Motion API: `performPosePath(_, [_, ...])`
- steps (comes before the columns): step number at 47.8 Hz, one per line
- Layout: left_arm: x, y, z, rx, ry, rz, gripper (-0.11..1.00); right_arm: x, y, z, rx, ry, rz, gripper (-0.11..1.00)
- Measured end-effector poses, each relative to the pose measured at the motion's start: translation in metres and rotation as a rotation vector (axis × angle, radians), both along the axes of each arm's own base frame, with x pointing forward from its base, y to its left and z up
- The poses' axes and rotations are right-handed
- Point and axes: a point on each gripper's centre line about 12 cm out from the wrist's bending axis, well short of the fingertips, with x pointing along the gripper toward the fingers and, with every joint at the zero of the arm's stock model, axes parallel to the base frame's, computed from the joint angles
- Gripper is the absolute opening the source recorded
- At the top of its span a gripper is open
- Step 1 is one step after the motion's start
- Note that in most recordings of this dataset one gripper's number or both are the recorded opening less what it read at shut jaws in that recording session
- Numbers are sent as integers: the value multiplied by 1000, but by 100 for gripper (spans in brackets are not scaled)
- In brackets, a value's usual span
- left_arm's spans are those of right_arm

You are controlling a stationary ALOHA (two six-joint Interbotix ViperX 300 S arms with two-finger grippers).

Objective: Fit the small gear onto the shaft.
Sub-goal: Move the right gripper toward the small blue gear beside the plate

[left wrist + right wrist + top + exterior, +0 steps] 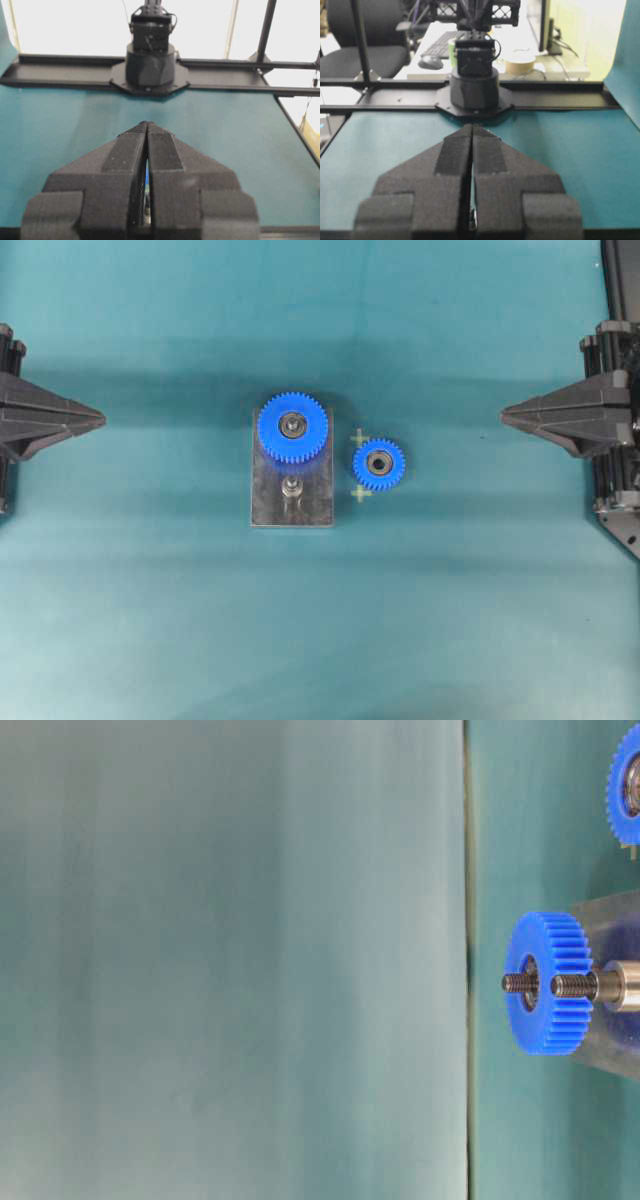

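well apart from both clenched, empty grippers, left gripper and right gripper: small gear

Small gear: glossy blue plastic, metal hub. Shaft and plate: dull grey metal. Surface: matt teal cloth.

Light: even and soft over the teal table, with a dim band across its far part.
Glare: windows behind the left wrist view are blown out white.
Focus: table-level view is blurred at left; the larger gear is fairly sharp.
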Motion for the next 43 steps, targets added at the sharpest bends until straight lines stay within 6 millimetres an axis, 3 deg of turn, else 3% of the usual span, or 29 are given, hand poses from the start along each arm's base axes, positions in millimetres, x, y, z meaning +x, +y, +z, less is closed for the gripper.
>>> performPosePath(6, [3, 0, -6, -65, 20, -6, 0, 0, -5, -15, 67, 67, -28, -1])
performPosePath(16, [6, 5, -8, -128, 37, 19, 0, -4, -6, -52, 232, 385, -50, -2])
performPosePath(23, [19, 6, -24, -121, 162, 30, 0, -2, -6, -59, 244, 569, -63, -2])
performPosePath(34, [54, 9, -51, -92, 399, 47, 0, 24, -15, -68, 274, 797, -112, -2])
performPosePath(43, [72, 10, -64, -58, 473, 44, 0, 50, -27, -85, 342, 959, -170, -1])
